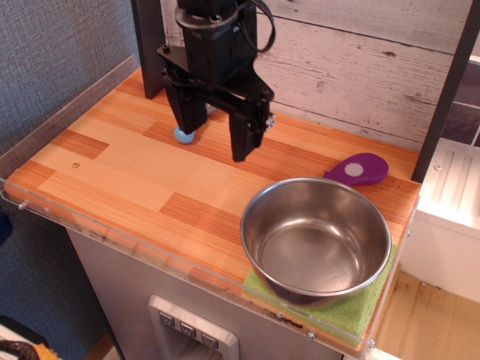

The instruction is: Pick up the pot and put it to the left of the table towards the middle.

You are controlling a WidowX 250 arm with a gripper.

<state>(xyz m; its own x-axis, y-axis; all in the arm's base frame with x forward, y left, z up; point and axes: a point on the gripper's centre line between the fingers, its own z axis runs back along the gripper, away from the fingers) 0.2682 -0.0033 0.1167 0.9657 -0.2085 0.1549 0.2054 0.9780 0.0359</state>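
Note:
The pot is a large shiny steel bowl without handles. It sits upright at the front right corner of the wooden table, resting on a green cloth. My gripper is black, open and empty, with its two fingers pointing down above the table's middle back. It is up and to the left of the pot, well apart from it.
A measuring spoon with a blue handle lies behind my gripper, mostly hidden by it. A purple object lies behind the pot. Clear acrylic edges the table's front and right sides. A plank wall stands at the back.

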